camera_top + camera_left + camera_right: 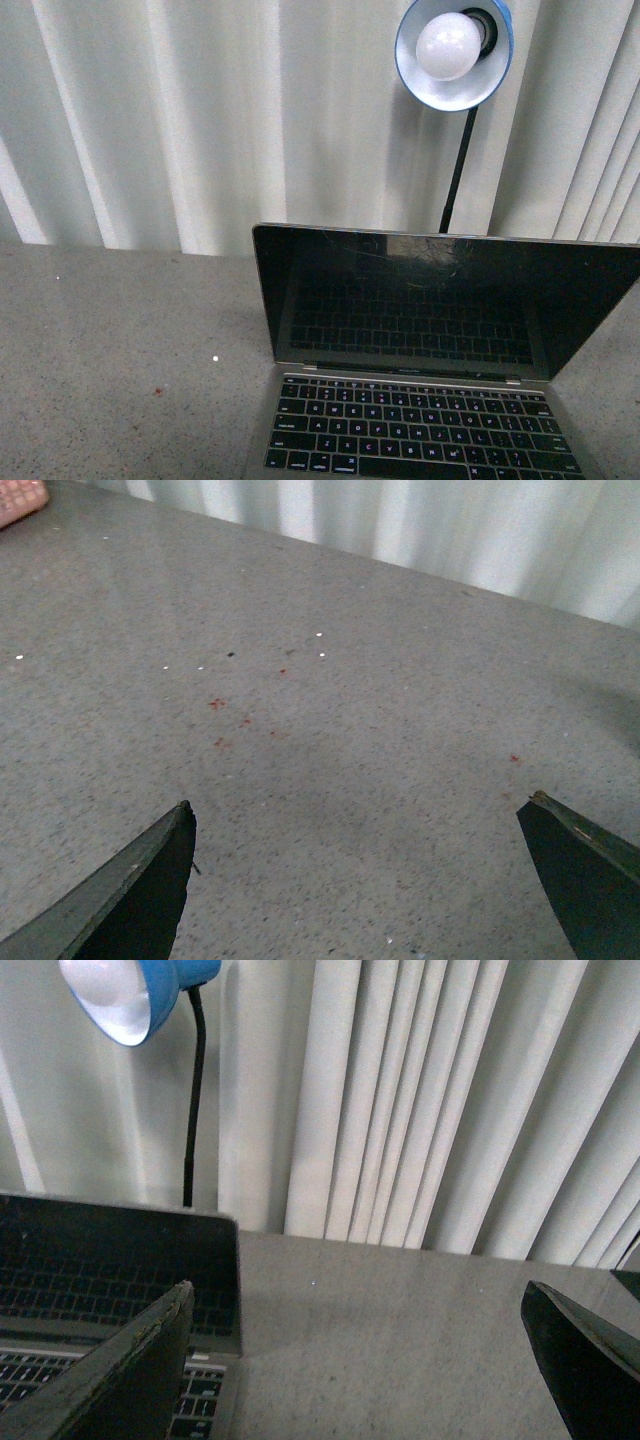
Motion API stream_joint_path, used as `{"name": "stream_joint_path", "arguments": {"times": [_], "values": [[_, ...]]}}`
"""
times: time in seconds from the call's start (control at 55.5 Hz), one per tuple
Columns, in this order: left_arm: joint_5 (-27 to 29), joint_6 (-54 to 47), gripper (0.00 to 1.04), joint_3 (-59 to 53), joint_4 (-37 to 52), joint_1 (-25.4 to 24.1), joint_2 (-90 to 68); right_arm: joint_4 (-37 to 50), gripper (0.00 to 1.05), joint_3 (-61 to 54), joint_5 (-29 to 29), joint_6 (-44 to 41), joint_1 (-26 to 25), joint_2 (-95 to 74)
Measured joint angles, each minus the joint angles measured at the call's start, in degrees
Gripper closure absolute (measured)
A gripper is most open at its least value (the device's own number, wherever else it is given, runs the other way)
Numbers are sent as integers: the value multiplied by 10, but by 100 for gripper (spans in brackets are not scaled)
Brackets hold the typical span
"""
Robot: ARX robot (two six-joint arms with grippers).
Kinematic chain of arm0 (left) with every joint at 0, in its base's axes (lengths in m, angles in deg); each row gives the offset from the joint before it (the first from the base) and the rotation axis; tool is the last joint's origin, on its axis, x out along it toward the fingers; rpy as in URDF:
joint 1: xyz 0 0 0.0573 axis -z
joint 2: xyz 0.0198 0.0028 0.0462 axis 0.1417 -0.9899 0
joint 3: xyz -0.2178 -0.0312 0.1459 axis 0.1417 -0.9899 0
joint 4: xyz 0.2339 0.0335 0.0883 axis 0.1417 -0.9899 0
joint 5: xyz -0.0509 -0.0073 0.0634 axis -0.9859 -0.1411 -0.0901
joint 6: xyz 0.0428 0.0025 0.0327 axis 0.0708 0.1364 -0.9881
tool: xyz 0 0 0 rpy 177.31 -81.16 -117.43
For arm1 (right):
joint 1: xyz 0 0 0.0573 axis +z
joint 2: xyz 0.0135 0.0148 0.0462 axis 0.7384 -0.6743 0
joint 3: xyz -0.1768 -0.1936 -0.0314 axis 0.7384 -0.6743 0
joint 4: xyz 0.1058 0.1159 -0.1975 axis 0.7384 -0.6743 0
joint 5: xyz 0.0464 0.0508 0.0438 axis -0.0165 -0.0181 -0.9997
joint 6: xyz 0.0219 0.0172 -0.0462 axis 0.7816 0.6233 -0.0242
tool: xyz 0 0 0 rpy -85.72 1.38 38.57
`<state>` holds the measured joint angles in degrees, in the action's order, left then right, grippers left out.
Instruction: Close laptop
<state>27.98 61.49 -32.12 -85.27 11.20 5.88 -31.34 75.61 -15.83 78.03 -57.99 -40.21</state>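
The silver-grey laptop point(420, 340) stands open at the right of the front view, its dark screen upright and its black keys toward me. Neither gripper shows in the front view. In the right wrist view the laptop point(110, 1270) shows its screen's edge and some keys. My right gripper point(360, 1305) is open and empty, over bare table just beside the laptop's edge. My left gripper point(360, 815) is open and empty over bare speckled table; no laptop shows in that view.
A blue desk lamp point(455, 45) on a black stalk stands behind the laptop, also in the right wrist view point(135, 995). Pale pleated curtains point(150, 110) back the grey table point(110, 350). A pink object point(20, 498) lies at a far table corner.
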Motion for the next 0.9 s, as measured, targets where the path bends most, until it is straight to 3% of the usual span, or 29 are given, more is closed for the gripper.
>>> {"name": "stream_joint_path", "arguments": {"times": [0.09,0.198,0.432,0.54,0.702,0.9], "values": [[-22,-10,7,18,85,-4,-78,96,7,43,-27,-23,-14,-135],[-59,-47,7,76,209,-4,-213,132,7,110,-59,-55,-25,-259],[-166,-150,7,236,311,8,-443,70,7,315,-121,-183,-37,-444],[-224,-228,7,331,290,16,-517,13,7,407,-150,-247,-38,-497],[-320,-388,7,498,170,39,-598,-103,7,558,-208,-382,-38,-580],[-359,-557,7,630,29,62,-668,-250,7,686,-250,-520,-37,-653]]}}
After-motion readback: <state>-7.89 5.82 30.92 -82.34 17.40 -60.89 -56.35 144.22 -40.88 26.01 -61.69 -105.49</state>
